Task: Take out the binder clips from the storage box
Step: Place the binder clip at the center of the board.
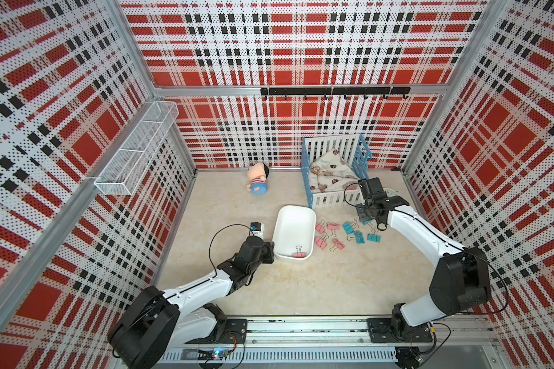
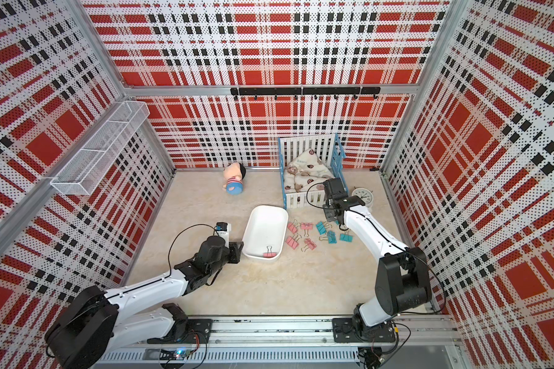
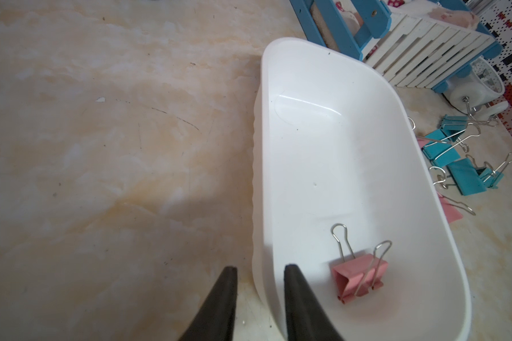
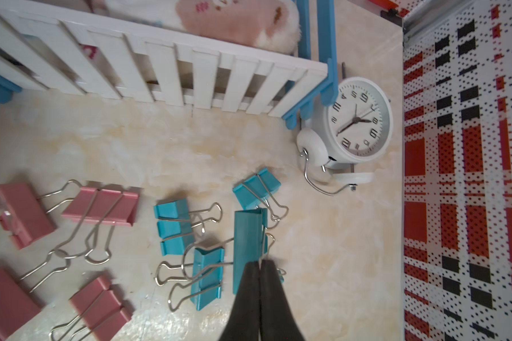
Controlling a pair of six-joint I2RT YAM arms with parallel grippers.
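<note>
The left hand (image 3: 260, 267) sits at the near end of the storage box (image 1: 293, 223). One finger is outside the wall and one inside, and they are part open around that wall, not gripping it. One pink binder clip (image 3: 356, 274) lies on the box floor just inside this end, beside the inner finger but apart from it. No other clip is visible in the box. Eight binder clips (image 1: 332, 226) lie on the tabletop to the robot's right of the box: four pink ones nearest the box and four teal ones farther out. Over the teal group, the right hand (image 4: 260, 262) is pressed together on the wire handle of a teal binder clip (image 4: 246, 245), which hangs from it. The task appears nearly complete: the held clip is to be set down and the last pink clip removed. The toy crib (image 1: 333, 153), alarm clock (image 4: 358, 118) and doll (image 1: 258, 182) stand farther back.
</note>
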